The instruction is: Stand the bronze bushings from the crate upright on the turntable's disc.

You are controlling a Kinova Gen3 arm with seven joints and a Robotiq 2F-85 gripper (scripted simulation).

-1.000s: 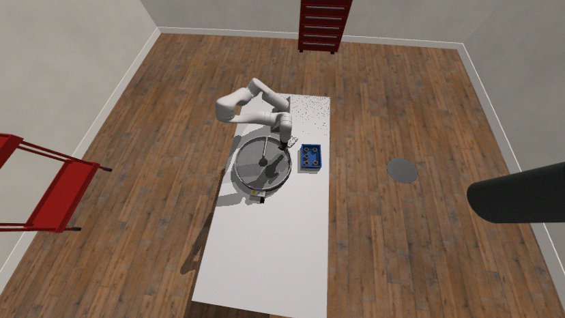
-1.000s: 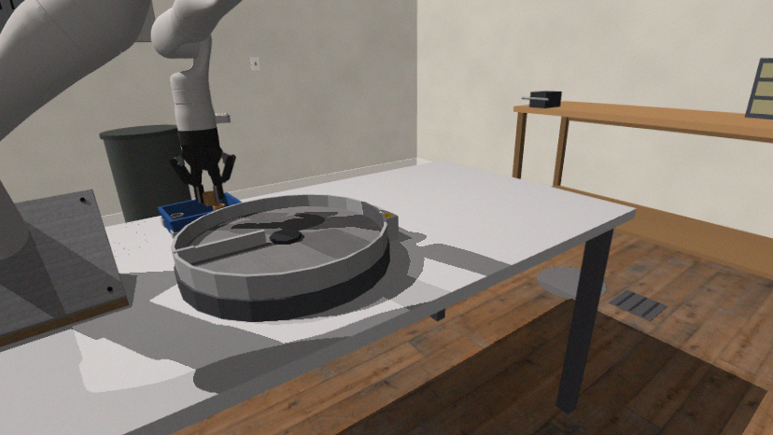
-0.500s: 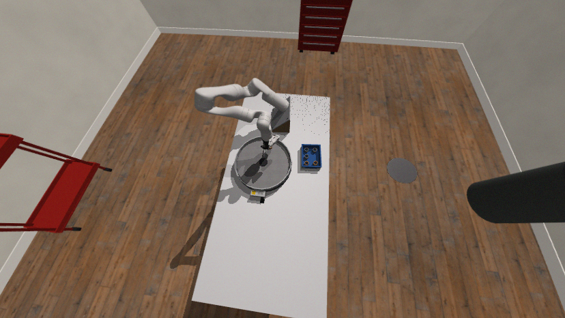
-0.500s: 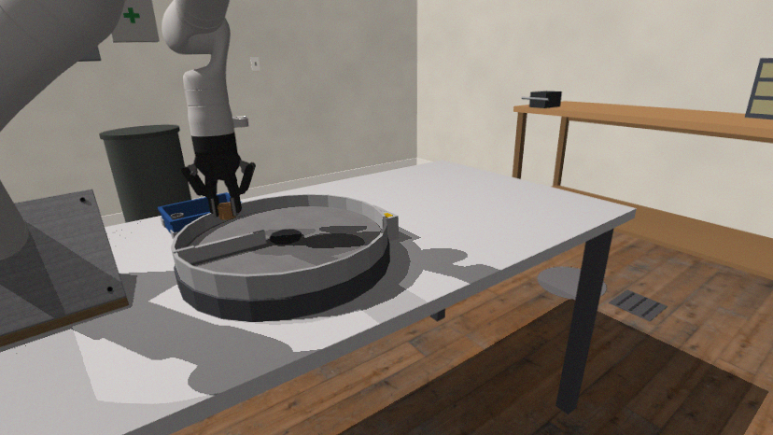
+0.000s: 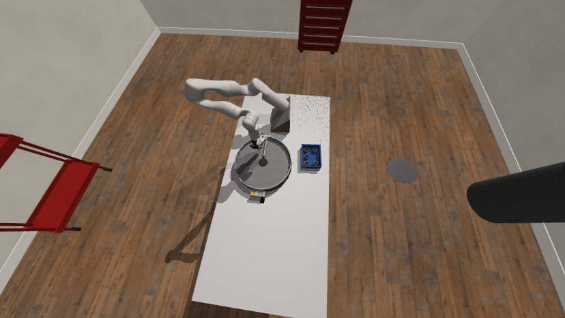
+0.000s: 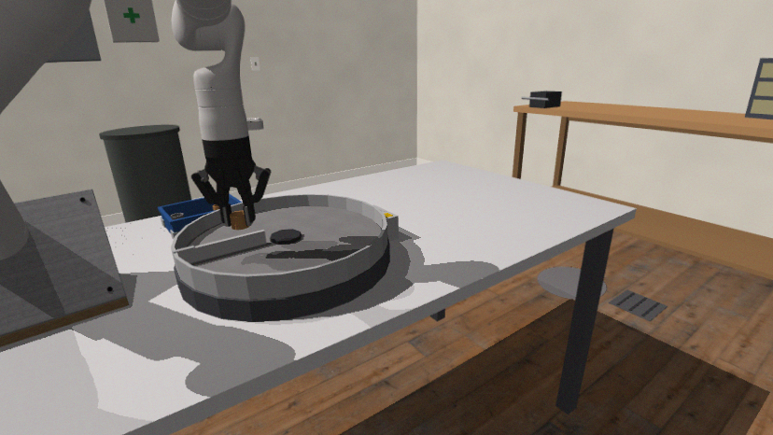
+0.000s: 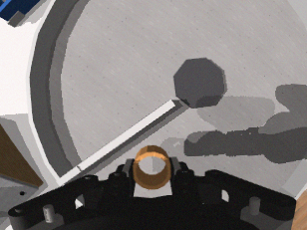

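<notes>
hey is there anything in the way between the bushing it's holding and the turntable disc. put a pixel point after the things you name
Nothing visible stands between the bushing (image 6: pixel 238 219) (image 7: pixel 153 181) and the disc (image 5: pixel 272 173) (image 6: pixel 318 221) (image 7: pixel 125 54) below; the divider (image 5: pixel 265 147) (image 6: pixel 221 246) (image 7: pixel 125 142) is off to one side.

Gripper (image 5: pixel 258 146) (image 6: pixel 237 217) (image 7: pixel 152 168) with bronze bushing (image 6: pixel 238 219) (image 7: pixel 152 167) — moved from the crate side of the turntable (image 5: pixel 288 162) (image 6: pixel 250 286) (image 7: pixel 41 84), now over its disc (image 5: pixel 272 173) (image 6: pixel 318 221) (image 7: pixel 125 59).
</notes>
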